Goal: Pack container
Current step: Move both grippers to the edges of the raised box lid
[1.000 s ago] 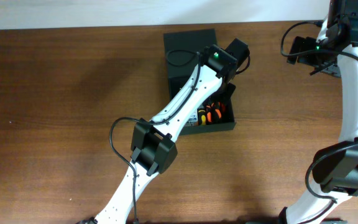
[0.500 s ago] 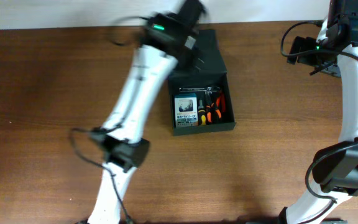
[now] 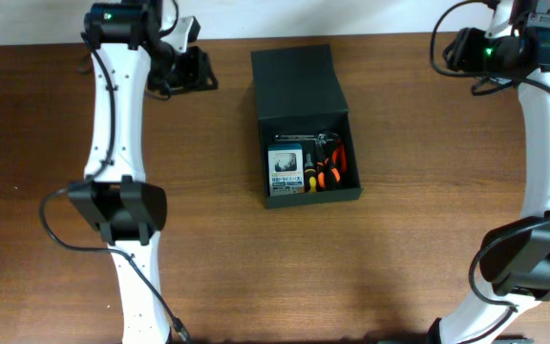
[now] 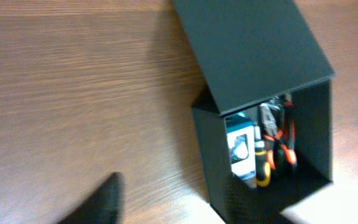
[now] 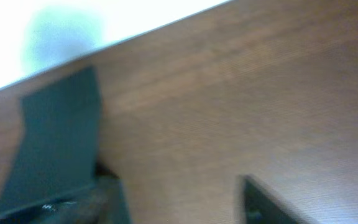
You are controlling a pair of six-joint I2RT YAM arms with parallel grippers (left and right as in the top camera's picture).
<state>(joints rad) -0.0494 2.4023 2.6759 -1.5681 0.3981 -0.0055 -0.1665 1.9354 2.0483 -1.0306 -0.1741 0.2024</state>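
Moved: left arm [image 3: 113,124] has swung off the container and now lies along the 9 o'clock side of the table [image 3: 418,239]; the container has not shifted.
Container [image 3: 304,96]: just to 1 o'clock of table centre, open, mouth facing up.
Lid [image 4: 247,50]: attached flap, hinged on the 12 o'clock wall and thrown back toward 12 o'clock; not closed.
Left claw [image 3: 191,69]: at 10 o'clock of the container, well apart from it. Wrist view shows two fingers, one either side of centre, so judged about half open, with nothing in it.
Right claw [image 5: 182,202]: at 2 o'clock of the container, well apart. Fingers stand about half open with bare table between; empty.
Card pack [image 3: 285,170]: inside, against the 9 o'clock wall.
Pliers [image 3: 330,170]: inside, orange grips, at the 3 o'clock side.
Screwdriver [image 3: 306,177]: inside, between card pack and pliers.
Handling, judged: stiff thin board, light in itself but weighted low by the tools; matte skin should not slip. Walls may dent under a hard pinch.
Hold, judged: take the lid by its free 12 o'clock edge and fold it toward 6 o'clock; steady the box at a side wall if it slides.
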